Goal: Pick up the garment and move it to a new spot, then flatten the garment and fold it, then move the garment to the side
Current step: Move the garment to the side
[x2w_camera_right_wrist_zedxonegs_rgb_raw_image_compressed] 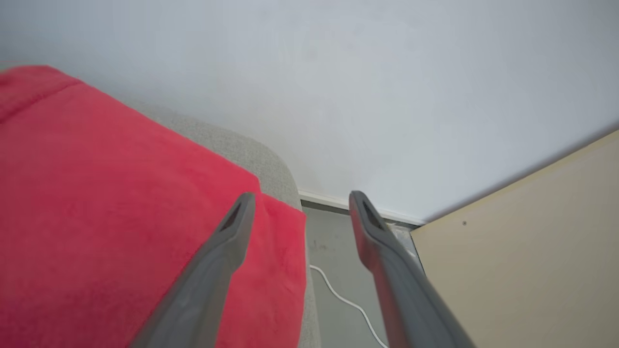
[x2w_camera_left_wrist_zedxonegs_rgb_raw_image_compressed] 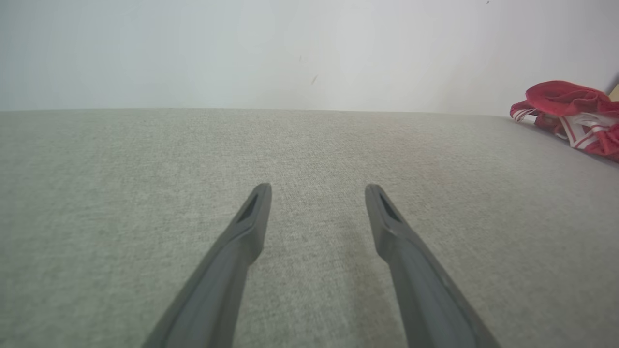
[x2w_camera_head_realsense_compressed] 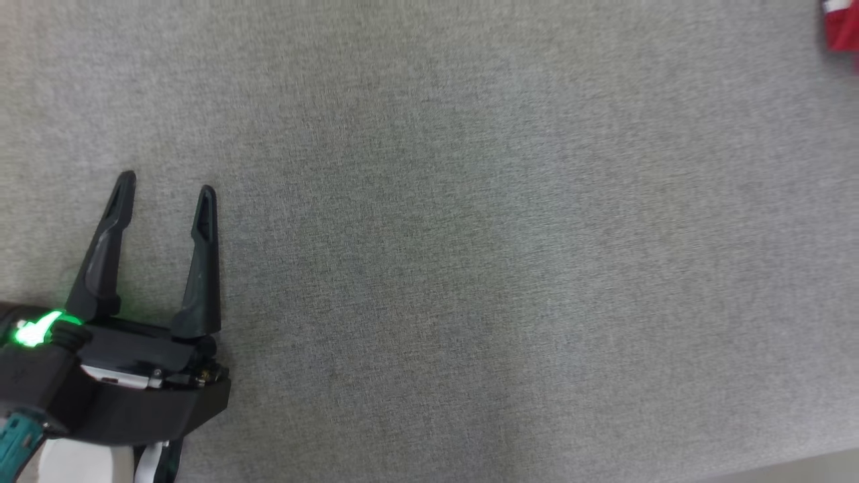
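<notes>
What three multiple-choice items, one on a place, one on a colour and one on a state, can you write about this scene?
1. Where does the garment lie in the head view?
A. centre
B. top right corner
C. lower left corner

2. What colour are the garment's stripes?
A. blue
B. yellow
C. white

3. How does the left gripper stand?
A. fingers apart, holding nothing
B. shut on the garment
C. shut on nothing

Key:
1 B, the red cloth shows at that corner.
2 C, white bands cross the red in the left wrist view.
3 A, the grey surface shows between the fingers.
</notes>
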You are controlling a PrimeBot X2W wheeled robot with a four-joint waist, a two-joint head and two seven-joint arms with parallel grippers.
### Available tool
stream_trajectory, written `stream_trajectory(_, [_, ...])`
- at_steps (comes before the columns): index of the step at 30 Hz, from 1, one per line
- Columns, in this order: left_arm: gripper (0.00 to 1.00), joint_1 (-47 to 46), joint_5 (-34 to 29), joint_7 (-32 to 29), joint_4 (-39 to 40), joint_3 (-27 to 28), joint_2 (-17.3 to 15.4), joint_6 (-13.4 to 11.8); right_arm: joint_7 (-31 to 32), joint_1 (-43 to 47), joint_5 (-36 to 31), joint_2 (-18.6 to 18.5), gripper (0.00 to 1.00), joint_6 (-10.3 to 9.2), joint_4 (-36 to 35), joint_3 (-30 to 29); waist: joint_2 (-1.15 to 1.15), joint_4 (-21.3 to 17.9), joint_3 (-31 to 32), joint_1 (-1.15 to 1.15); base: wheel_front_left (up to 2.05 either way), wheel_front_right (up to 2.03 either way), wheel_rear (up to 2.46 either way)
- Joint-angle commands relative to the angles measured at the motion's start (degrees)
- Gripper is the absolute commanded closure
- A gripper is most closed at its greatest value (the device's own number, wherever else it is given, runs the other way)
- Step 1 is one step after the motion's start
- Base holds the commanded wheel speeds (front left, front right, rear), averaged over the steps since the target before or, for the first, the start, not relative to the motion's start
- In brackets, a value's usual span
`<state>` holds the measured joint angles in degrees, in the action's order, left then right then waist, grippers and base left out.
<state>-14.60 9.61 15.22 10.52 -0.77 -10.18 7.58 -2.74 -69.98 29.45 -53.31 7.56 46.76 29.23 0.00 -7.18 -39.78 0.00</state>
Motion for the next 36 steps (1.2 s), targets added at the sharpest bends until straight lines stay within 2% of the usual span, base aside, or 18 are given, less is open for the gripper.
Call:
stream_trajectory(1, [0.0, 1.11, 0.16, -0.23, -3.32, 0.92, -0.13, -0.19, -2.09, -0.18, 0.14, 1.73, 0.0, -0.15, -0.03, 0.09, 0.0, -0.11, 2.61, 0.0, 0.0, 0.0, 0.0])
stream_trajectory(8, [0.0, 4.33, 0.58, -0.14, -6.66, 2.72, 1.67, -0.17, -8.05, 2.1, -0.45, 6.43, 0.0, -0.15, -2.58, 2.47, 0.0, 1.07, 12.19, 0.0, 0.0, 0.0, 0.0])
stream_trajectory(16, [0.0, 11.2, -0.01, -0.12, -9.16, 6.37, 3.21, -0.14, -12.04, 10.31, -0.53, 15.48, 0.0, -0.15, -7.93, 1.5, 0.0, 2.03, 24.47, 0.0, 0.0, 0.0, 0.0])
stream_trajectory(20, [0.0, 15.12, -0.23, -0.12, -10.24, 7.5, 3.64, -0.14, -12.43, 17.15, -1.7, 20.47, 0.0, -0.15, -11.66, -3.01, 0.0, 2.45, 30.58, 0.0, 0.0, 0.0, 0.0])
stream_trajectory(21, [0.0, 15.12, -0.23, -0.12, -10.24, 7.5, 3.64, -0.14, -12.43, 17.15, -1.7, 20.47, 0.0, -0.15, -11.66, -3.01, 0.0, 2.45, 30.58, 0.0, 0.0, 0.0, 0.0])
stream_trajectory(26, [0.0, 17.55, 0.01, -0.12, -10.85, 8.41, 4.26, -0.14, -12.44, 30.42, -5.21, 25.01, 0.0, -0.15, -19.95, -9.76, 0.0, 4.05, 35.58, 0.0, 0.0, 0.0, 0.0])
stream_trajectory(32, [0.0, 19.36, -0.4, -0.12, -11.67, 8.13, 4.62, -0.14, -12.46, 47.0, -8.45, 31.26, 0.0, -0.15, -28.4, -18.33, 0.0, 4.94, 38.74, 0.0, 0.0, 0.0, 0.0])
stream_trajectory(36, [0.0, 20.16, -0.21, -0.12, -12.45, 8.31, 4.74, -0.14, -12.45, 56.38, -10.07, 35.45, 0.0, -0.15, -32.78, -20.27, 0.0, 5.16, 39.52, 0.0, 0.0, 0.0, 0.0])
